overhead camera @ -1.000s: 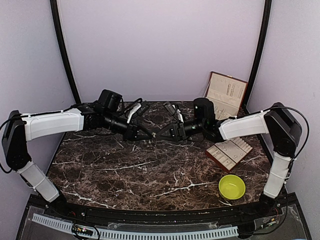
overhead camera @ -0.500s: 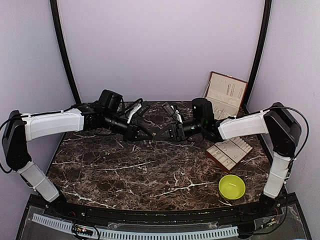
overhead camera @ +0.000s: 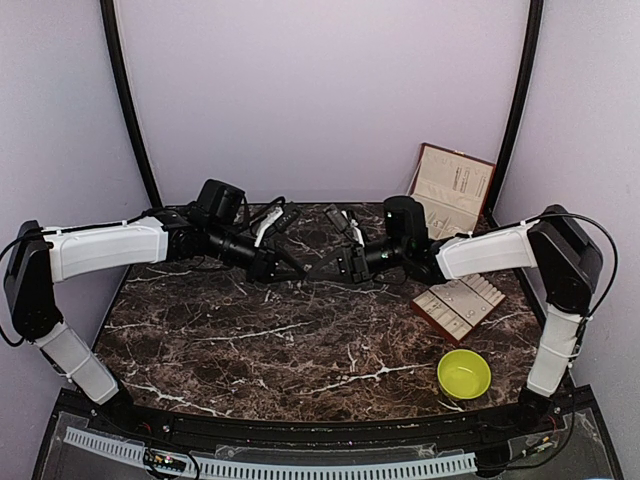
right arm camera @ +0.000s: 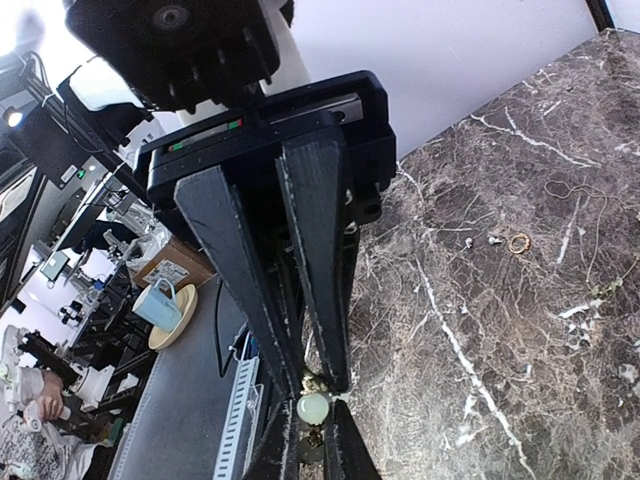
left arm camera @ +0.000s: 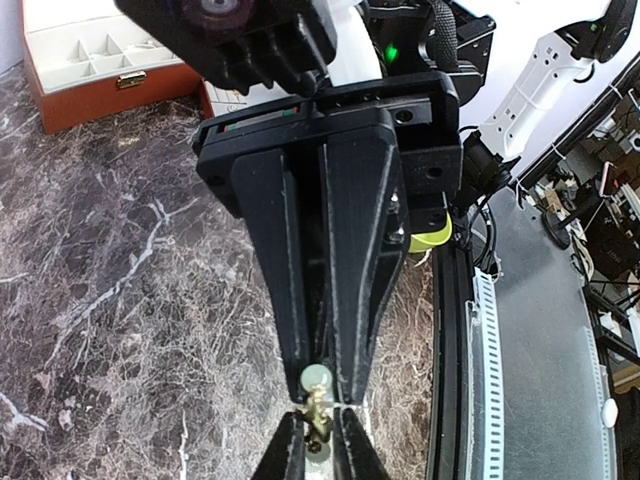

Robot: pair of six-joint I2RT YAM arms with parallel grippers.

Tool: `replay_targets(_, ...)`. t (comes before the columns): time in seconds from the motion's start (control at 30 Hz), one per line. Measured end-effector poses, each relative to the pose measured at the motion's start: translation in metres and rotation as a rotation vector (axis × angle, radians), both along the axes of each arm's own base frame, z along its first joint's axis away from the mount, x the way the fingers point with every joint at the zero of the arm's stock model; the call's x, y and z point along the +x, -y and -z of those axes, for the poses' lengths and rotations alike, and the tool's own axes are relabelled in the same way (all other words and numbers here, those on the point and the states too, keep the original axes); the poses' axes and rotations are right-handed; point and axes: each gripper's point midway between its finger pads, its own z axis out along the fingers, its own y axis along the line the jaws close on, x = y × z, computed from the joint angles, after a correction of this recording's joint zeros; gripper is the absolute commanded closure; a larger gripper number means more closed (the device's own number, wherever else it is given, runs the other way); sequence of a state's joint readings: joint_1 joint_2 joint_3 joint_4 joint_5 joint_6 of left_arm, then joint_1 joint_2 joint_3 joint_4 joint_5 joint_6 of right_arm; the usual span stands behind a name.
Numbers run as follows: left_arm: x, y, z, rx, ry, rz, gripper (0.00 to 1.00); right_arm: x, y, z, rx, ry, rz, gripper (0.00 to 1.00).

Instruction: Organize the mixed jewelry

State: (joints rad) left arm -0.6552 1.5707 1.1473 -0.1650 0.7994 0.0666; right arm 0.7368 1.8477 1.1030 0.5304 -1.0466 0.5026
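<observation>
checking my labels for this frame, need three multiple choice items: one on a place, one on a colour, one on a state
1. Where does the bowl stand?
A. near right corner
B. far left corner
C. dead centre

2. What colour is the bead on the small jewelry piece?
A. red
B. black
C. pale, whitish

3. How are the left gripper and the right gripper?
A. both wide open
B. both shut on the piece, tip to tip
C. far apart

Answers:
1 A, the top view shows it low on the right.
2 C, both wrist views show a pale bead.
3 B, each wrist view shows both pairs of fingers pinching it.
</observation>
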Motion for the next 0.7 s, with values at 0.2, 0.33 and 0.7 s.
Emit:
replay_targets(0.2, 0.003, 0.000, 0.002, 0.015, 0.013, -0.019, 0.55, 0.009, -0.001, 0.003, -0.009, 0.013, 0.062, 0.99)
replay_targets(0.33, 0.009, -0.003, 0.006, 0.038, 0.032, -0.055, 0.49, 0.016, 0.006, 0.005, -0.021, 0.025, 0.125, 0.98)
replay_targets(0.7, 0.043, -0.041, -0.024, 0.062, 0.179, -0.261, 0.51, 0.068, 0.070, -0.006, -0.010, 0.071, 0.376, 0.96)
